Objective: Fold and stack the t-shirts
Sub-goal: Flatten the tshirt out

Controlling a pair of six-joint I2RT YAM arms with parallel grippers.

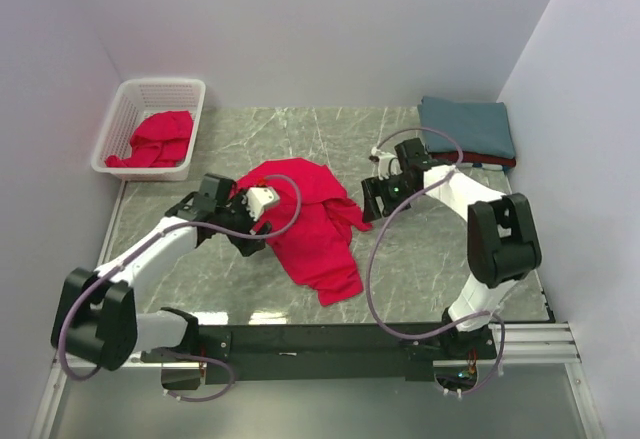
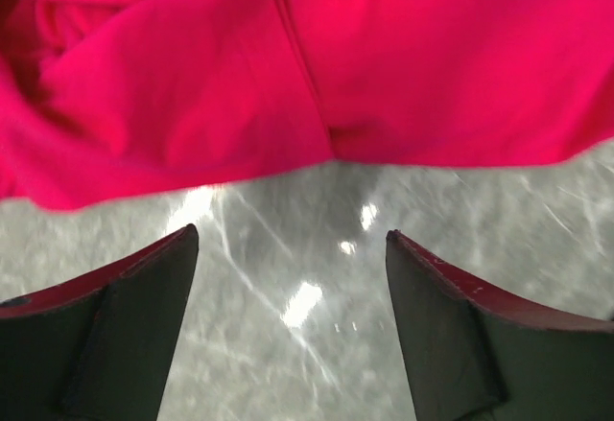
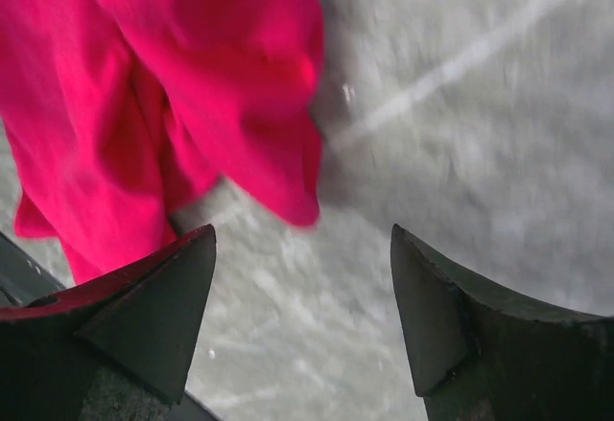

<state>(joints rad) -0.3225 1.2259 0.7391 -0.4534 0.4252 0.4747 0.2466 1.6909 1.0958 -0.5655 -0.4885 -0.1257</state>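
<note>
Centrally, a crumpled red t-shirt [image 1: 312,221] lies on the table [image 1: 300,129]. Flanking it, the left hand [image 2: 293,239] and the right hand [image 3: 302,239] hover with fingers apart, empty. A folded teal t-shirt [image 1: 468,124] sits at the far right.

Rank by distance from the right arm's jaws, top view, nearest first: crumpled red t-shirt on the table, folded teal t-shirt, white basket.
1. Crumpled red t-shirt: middle, its sleeve just left of the right jaws.
2. Folded teal t-shirt: far right corner, behind them.
3. White basket: far left corner.
</note>
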